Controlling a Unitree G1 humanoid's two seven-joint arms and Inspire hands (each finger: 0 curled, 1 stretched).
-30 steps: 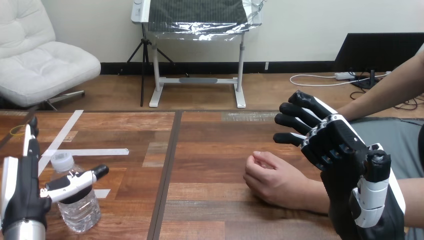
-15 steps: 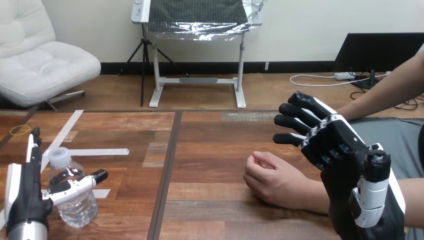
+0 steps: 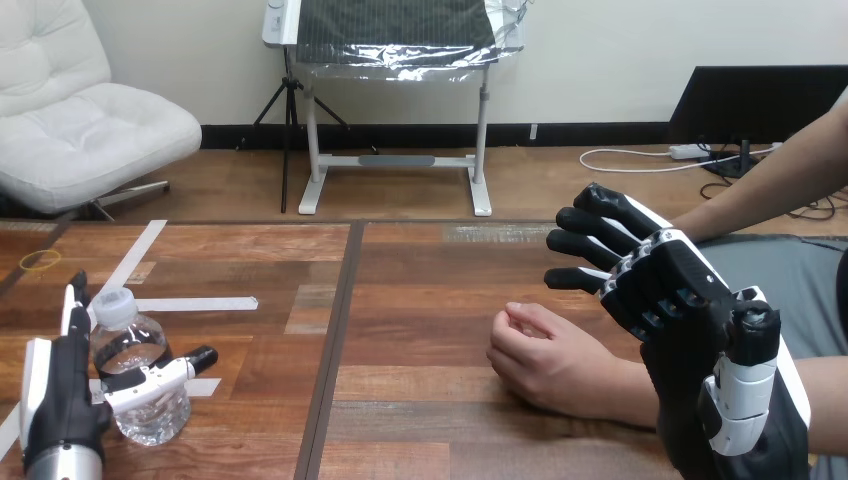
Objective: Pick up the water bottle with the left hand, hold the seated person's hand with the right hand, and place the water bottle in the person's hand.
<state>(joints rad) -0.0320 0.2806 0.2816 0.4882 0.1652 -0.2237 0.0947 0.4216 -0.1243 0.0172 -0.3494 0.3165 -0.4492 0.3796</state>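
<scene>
Since the earlier frame, the left hand (image 3: 58, 405) has shifted slightly down and to the right in the picture, and the water bottle (image 3: 130, 345) slightly farther up the table (image 3: 430, 300); the right hand (image 3: 670, 290) has not moved.

Status: the left hand's fingers stand straight along the bottle's left side, with the thumb laid across its front. No closed grasp is evident, and the bottle appears upright on the table near its left edge.

The right hand hangs over the person's wrist, fingers loosely bent and gripping nothing. The person's hand (image 3: 545, 355) rests loosely curled on the table.

Assessment: pickup incomplete; hand-hold and handover outstanding.
</scene>
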